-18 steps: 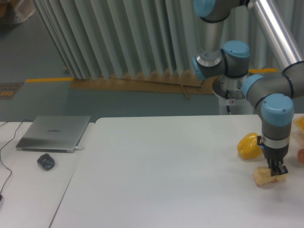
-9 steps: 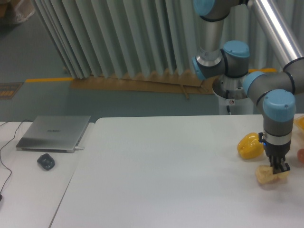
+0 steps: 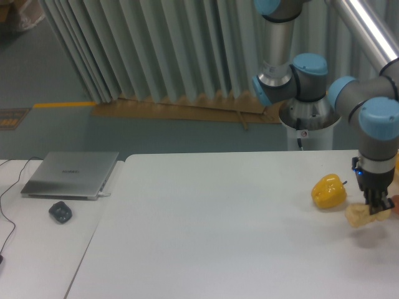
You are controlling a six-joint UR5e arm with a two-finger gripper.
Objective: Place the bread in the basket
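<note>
Nearest the camera on the right, the bread point(image 3: 360, 215) hangs just clear of the white surface point(image 3: 218, 224), with a faint shadow under it that suggests it is lifted rather than resting. The tool point(image 3: 374, 211) comes straight down onto it from above, its fingers clamped on the roll's right-hand part, so the pick-up appears done and the carry is the step in hand. Just to the left of the bread, and a little farther back, sits the glossy yellow pepper point(image 3: 328, 191), close to the roll but not touching it as far as can be told. At the very right edge, beside the tool, slivers of yellow and reddish colour peek in, too cropped to name. No basket can be made out anywhere in view; it may lie off the right edge, but that is only a guess, so the placing and release are all still to come, perhaps the larger half of the job. Far over on the left, on a separate pale desk, a closed grey laptop point(image 3: 70, 174) lies with a dark mouse point(image 3: 60, 212) in front of it, well apart from the work. Behind everything stand the arm's base and a pleated grey curtain point(image 3: 156, 50).
</note>
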